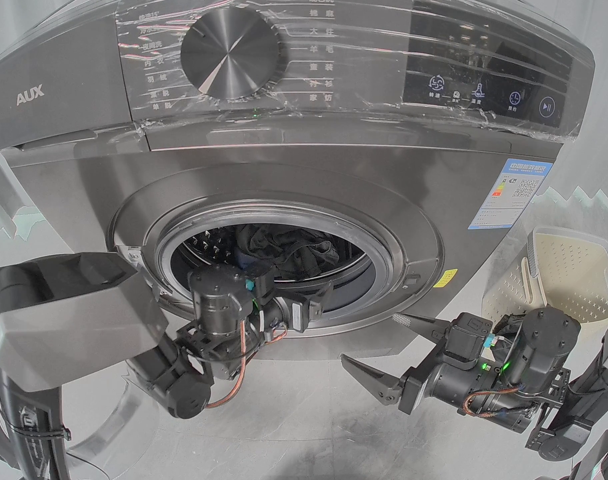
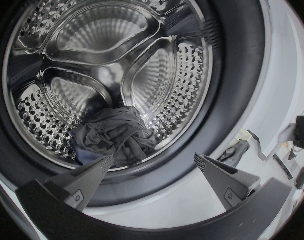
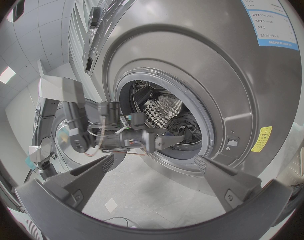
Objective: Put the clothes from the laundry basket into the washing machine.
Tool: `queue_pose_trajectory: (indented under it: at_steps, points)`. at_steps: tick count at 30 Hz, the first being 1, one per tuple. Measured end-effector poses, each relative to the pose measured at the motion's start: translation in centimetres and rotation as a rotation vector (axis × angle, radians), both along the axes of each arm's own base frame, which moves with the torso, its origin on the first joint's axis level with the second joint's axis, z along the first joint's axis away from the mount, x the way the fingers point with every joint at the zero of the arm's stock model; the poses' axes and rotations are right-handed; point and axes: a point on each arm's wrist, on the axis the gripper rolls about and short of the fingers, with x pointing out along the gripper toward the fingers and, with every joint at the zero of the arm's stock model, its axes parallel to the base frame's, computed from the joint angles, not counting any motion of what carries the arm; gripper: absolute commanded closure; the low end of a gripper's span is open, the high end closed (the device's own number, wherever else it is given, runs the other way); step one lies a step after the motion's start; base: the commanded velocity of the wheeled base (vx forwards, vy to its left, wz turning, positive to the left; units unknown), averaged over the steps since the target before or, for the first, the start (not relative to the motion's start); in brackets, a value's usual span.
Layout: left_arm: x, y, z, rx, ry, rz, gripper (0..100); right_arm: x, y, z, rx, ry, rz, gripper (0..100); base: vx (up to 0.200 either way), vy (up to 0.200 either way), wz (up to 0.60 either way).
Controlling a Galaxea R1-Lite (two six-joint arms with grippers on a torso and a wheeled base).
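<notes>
From the head view, my left gripper (image 1: 316,305) sits at the lower rim of the washing machine (image 1: 84,188) opening, pointing into the drum. The bundle of dark clothes (image 1: 287,251) lies just beyond it, inside the drum and apart from the fingers. My right gripper (image 1: 387,348) hangs higher and nearer to me, out in front of the machine above the grey floor (image 1: 304,421). Its two fingers are spread wide with nothing between them. The cream perforated laundry basket (image 1: 571,275) stands behind this gripper's wrist, on my right beside the machine.

From the left wrist view, my left gripper (image 2: 153,160) is spread wide and holds nothing. Straight ahead of its fingertips, past the dark door seal (image 2: 225,110), the crumpled dark clothes (image 2: 115,137) rest on the floor of the steel drum (image 2: 102,50), nearer to one finger than the other and not touching either.

From the right wrist view, my right gripper (image 3: 153,160) is also wide apart and bare. Ahead of it and well apart, the left gripper (image 3: 165,140) reaches across the round opening of the washing machine (image 3: 192,50). The dark clothes (image 3: 187,127) lie just past the left gripper's tips inside the drum. A yellow sticker (image 3: 262,139) sits on the machine's front, off to one side of my fingers.
</notes>
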Motion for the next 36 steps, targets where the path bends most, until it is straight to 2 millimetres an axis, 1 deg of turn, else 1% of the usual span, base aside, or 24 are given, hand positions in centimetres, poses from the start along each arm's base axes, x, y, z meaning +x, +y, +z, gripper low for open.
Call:
queue_pose_trajectory:
  at_steps: [5, 9, 13, 17, 20, 26, 32, 36]
  points:
    - [-4.2, 1.1, 1.0, 0.0, 0.003, -0.06, 0, -0.3, -0.3, 0.1, 0.0, 0.002, -0.002, 0, 0.0, 0.0, 0.0]
    - [-7.2, 2.3, 2.6, -0.027, -0.028, -0.104, 0, -0.7, -1.1, 0.4, 0.002, 0.0, -0.013, 0, 0.0, 0.0, 0.0]
    - [-9.5, 3.7, 4.3, -0.058, -0.067, -0.122, 0, -1.3, -2.6, 1.3, 0.022, -0.023, -0.045, 0, 0.0, 0.0, 0.0]
    - [-11.6, 5.4, 5.8, -0.08, -0.095, -0.125, 0, -2.5, -4.8, 2.1, 0.035, -0.043, -0.081, 0, -0.2, 0.0, 0.0]
    - [-12.8, 6.6, 6.3, -0.08, -0.104, -0.107, 0, -3.4, -6.5, 2.5, 0.043, -0.056, -0.12, 0, -0.2, 0.0, 0.0]
    - [-14.7, 9.1, 7.4, -0.082, -0.145, -0.043, 0, -4.2, -9.9, 3.4, 0.058, -0.086, -0.248, 0, -0.2, 0.0, 0.0]
    - [-15.9, 11.4, 8.0, -0.077, -0.175, 0.015, 0, -5.8, -12.2, 3.3, 0.003, -0.028, -0.346, 0, -0.2, 0.0, 0.0]
    - [-16.6, 12.9, 8.1, -0.072, -0.191, 0.058, 0, -7.6, -13.6, 3.0, -0.035, 0.013, -0.414, 0, -0.2, 0.0, 0.0]
